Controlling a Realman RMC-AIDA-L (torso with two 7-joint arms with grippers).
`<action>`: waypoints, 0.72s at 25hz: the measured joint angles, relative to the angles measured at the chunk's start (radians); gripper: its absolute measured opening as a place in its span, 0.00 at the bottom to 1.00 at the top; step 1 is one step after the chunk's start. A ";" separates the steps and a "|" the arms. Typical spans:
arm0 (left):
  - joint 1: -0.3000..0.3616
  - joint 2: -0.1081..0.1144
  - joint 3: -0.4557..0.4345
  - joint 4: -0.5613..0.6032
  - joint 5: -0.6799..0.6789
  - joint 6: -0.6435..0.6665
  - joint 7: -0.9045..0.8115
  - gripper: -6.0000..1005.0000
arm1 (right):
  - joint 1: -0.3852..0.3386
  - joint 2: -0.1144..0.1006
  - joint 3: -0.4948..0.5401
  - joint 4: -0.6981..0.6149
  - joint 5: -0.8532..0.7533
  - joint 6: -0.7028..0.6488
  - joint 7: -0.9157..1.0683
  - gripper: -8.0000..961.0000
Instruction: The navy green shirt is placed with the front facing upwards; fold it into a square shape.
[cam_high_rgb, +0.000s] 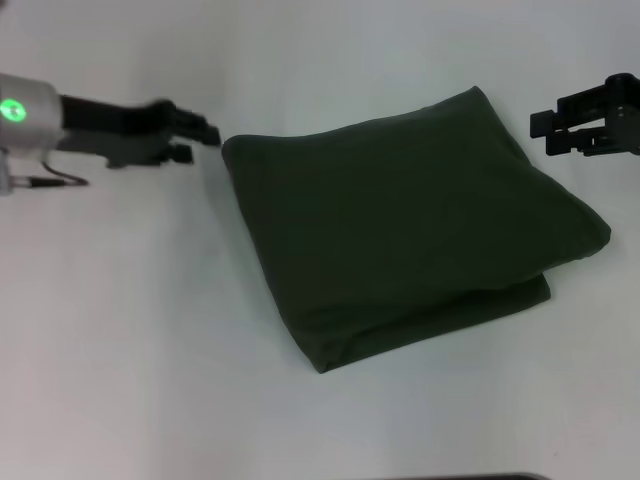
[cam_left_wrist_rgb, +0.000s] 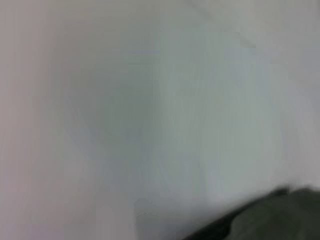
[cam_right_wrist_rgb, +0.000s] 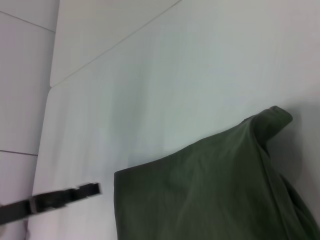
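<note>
White table (cam_high_rgb: 150, 330) around folded shirt (cam_high_rgb: 410, 225)

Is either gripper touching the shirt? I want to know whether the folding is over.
No: in the head view the left gripper and right gripper sit off the folded navy green shirt.

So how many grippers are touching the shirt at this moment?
0. The left gripper is just off the navy green shirt at its far-left corner; the right gripper is apart near its far-right corner.
</note>
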 joint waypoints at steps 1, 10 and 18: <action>0.009 -0.001 -0.019 0.029 -0.004 0.025 0.003 0.31 | 0.001 0.000 0.000 0.000 0.000 0.000 0.000 0.48; 0.033 0.016 -0.099 0.053 -0.104 0.312 0.085 0.50 | 0.009 -0.003 -0.001 0.000 0.000 0.000 0.000 0.48; 0.034 0.008 -0.089 0.006 -0.099 0.447 0.134 0.50 | 0.016 -0.002 -0.031 0.000 -0.002 -0.008 0.000 0.48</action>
